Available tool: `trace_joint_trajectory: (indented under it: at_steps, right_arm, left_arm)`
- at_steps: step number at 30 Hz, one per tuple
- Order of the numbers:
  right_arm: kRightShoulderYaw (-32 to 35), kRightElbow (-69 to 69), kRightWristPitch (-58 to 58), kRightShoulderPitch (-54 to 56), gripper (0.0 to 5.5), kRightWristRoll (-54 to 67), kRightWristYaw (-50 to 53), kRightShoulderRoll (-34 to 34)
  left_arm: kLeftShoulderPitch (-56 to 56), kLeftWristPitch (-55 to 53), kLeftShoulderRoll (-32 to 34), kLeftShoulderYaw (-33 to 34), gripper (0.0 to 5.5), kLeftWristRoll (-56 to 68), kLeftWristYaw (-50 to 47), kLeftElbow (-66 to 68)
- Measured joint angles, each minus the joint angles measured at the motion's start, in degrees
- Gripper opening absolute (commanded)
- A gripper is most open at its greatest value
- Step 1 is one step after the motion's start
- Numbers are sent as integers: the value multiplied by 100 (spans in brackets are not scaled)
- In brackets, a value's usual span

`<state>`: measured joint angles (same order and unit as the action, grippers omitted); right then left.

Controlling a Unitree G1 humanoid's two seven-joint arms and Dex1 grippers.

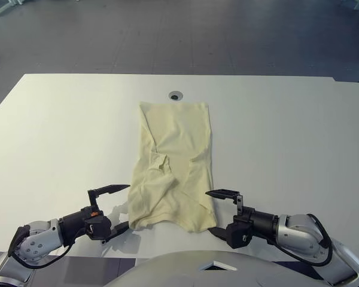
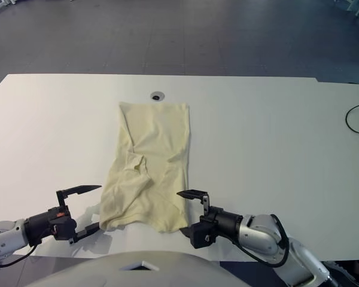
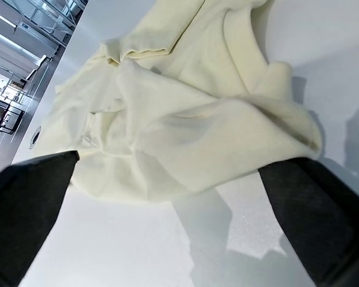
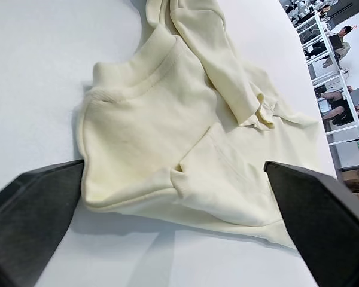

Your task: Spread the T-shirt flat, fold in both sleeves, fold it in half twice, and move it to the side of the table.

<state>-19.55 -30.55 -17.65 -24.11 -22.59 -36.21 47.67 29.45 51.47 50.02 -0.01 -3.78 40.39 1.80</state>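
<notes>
Black cable (image 2: pixel 346 119) at table (image 2: pixel 275 149) R edge cut off by frame; T-shirt (image 3: pixel 185 113) far end cropped in L wrist view.

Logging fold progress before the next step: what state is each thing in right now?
T-shirt: lying lengthwise on the table, sleeves folded in, wrinkled at the near end, not yet folded in half.
Left end effector: open, at the shirt's near left corner.
Right end effector: open, at the shirt's near right corner.
</notes>
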Motion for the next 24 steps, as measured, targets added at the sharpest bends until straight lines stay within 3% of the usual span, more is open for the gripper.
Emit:
trace_joint_trajectory:
  at_steps: [4,24]
  right_arm:
    - [-1,51,-73,-73,461,-276,161,-23]
    - [51,258,-13,-140,123,-478,123,-24]
  left_arm:
    - [48,74,0,-75,540,-59,-104,-6]
    - [-49,419,73,-569,198,-709,-232,-17]
